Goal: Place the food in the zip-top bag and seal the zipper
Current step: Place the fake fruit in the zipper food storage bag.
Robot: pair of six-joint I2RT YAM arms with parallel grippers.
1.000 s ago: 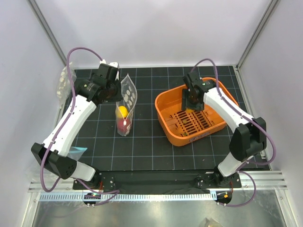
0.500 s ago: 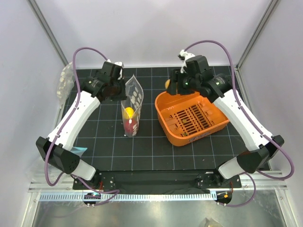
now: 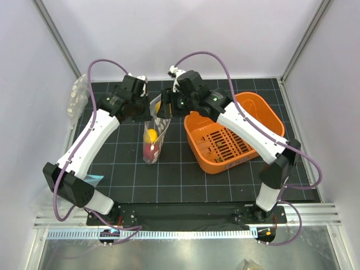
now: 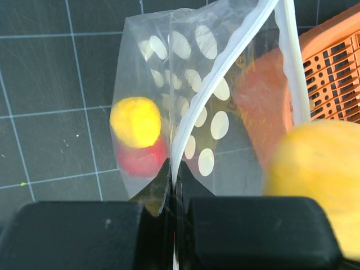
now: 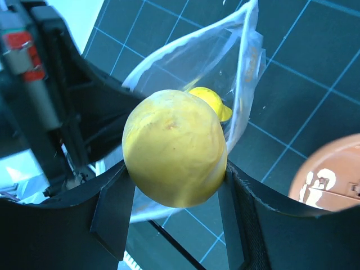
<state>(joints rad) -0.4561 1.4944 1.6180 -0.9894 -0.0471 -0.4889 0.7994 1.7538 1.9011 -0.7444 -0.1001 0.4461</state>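
**A:** Where does everything sit?

**B:** The basket (image 3: 226, 164) is right of centre. Just left of it, the bag (image 3: 152, 138) hangs upright with its mouth up. The left gripper (image 4: 171, 191) holds it, jaws pinched tight on the rim at the zipper (image 4: 216, 95).

**A:** And the other arm?

**B:** The right gripper (image 5: 175, 180) stands fairly wide, clamped on the big fruit (image 5: 174, 140) just over the bag's open mouth. Low inside the bag, a small yellow fruit (image 4: 135, 121) and a red fruit (image 4: 147, 162) lie touching.

**A:** How will these handle?

**B:** The bag looks like thin, limp, slick film. I judge it keeps its shape only where it is pinched, so take it by the stiffer zipper strip. The big fruit seems light, firm and round, so it may roll. Grip it across the middle.
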